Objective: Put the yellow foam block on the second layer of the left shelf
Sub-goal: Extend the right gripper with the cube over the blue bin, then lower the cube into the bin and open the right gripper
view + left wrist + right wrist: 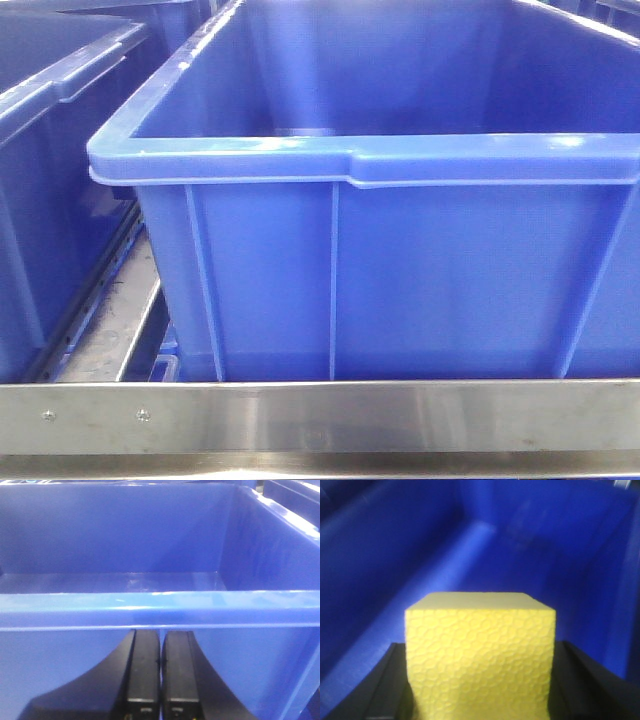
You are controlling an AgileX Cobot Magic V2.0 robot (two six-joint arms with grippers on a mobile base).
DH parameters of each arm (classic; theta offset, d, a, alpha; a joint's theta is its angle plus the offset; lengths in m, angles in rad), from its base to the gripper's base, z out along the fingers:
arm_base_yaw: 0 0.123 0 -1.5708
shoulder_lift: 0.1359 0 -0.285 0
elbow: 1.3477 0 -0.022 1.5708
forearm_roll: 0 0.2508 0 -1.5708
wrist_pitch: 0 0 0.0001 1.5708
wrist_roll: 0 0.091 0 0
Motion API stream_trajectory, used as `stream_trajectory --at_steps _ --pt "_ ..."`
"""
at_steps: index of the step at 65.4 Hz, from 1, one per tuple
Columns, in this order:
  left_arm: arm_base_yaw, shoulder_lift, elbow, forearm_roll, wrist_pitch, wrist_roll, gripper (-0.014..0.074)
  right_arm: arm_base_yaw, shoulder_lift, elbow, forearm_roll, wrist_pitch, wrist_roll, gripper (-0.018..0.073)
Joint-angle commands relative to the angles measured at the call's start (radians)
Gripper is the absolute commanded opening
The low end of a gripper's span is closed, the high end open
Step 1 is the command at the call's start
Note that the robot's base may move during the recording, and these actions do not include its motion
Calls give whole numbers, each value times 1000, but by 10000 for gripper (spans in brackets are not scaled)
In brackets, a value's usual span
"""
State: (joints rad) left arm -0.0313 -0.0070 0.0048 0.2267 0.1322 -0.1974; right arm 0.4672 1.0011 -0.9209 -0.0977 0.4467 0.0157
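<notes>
In the right wrist view the yellow foam block [477,625], a pebbled cube, sits between the two black fingers of my right gripper [480,647], which is shut on its left and right sides. The block hangs inside a blue bin, above the bin's floor [470,540]. My left gripper [160,632] is shut with nothing held, its black fingers side by side just below the rim [160,611] of a blue bin. Neither gripper nor the block appears in the front view.
A large blue plastic bin [400,280] fills the front view, with a second blue bin [50,200] to its left. Both stand behind a steel shelf rail [320,415]. A slotted metal track [90,300] runs between them.
</notes>
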Motion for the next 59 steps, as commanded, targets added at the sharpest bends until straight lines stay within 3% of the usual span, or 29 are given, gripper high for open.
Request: stream_trajectory --at_steps 1,30,59 --pt "-1 -14 26 -3 -85 -4 136 0 103 -117 -8 -14 -3 104" --pt "-1 -14 26 -3 -85 -4 136 0 521 -250 -26 -5 -3 104" --pt "-1 -14 26 -3 -85 -4 136 0 604 -250 -89 -21 -3 113"
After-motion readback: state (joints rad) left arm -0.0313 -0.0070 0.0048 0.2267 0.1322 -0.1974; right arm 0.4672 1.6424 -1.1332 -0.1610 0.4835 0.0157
